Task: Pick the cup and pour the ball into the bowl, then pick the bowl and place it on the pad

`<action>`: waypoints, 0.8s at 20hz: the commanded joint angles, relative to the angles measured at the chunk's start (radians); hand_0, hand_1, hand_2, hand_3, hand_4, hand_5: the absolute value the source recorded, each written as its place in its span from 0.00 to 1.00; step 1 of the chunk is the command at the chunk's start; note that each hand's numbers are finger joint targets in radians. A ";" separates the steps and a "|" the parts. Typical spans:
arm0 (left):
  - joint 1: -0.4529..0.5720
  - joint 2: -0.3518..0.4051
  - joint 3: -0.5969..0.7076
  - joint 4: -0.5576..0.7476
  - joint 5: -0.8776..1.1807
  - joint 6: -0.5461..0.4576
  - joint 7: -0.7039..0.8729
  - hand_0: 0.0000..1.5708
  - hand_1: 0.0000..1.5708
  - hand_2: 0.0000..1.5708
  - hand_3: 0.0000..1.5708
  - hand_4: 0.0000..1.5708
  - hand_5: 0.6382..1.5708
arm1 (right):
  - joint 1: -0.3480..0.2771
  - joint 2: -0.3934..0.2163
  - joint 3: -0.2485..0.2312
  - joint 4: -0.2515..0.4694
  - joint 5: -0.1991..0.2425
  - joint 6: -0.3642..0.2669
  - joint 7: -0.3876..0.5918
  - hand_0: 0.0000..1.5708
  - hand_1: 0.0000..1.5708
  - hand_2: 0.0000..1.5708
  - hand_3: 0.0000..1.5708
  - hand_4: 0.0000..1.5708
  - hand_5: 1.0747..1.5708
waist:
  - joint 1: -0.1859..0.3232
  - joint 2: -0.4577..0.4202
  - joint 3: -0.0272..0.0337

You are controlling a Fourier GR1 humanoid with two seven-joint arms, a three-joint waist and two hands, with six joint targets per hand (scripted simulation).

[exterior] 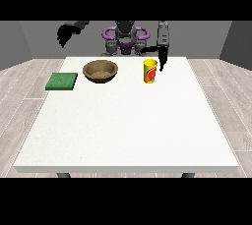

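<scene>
Robot hand at the view's right (161,62) hangs fingers-down just beside the yellow cup (150,71), whether touching I cannot tell; its fingers look straight. The cup stands upright on the desk (128,130), bearing a red mark (no writing readable). Left of it sit the wooden bowl (100,70) and green pad (62,81). Farther back, the robot hand at the view's left (65,32) is raised off the desk, fingers drooping.
</scene>
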 commanded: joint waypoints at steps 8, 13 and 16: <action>-0.141 -0.037 0.055 0.402 -0.010 0.021 -0.205 0.00 0.00 0.00 0.00 0.12 0.84 | -0.016 -0.033 -0.041 0.140 -0.022 0.067 -0.066 0.00 0.00 0.00 0.00 0.43 0.98 | -0.016 -0.034 0.0003; -0.226 0.025 0.131 0.553 0.027 -0.013 -0.281 0.00 0.00 0.00 0.00 0.41 0.96 | -0.055 -0.075 -0.071 0.151 -0.053 0.092 -0.044 0.00 0.00 0.00 0.00 0.43 0.99 | -0.037 0.001 0.0000; -0.174 0.016 0.093 0.582 -0.053 0.066 -0.364 0.59 0.59 0.84 0.88 0.79 0.97 | -0.054 -0.117 -0.108 0.154 -0.099 0.136 -0.031 0.00 0.00 0.00 0.00 0.42 1.00 | -0.059 0.017 0.0001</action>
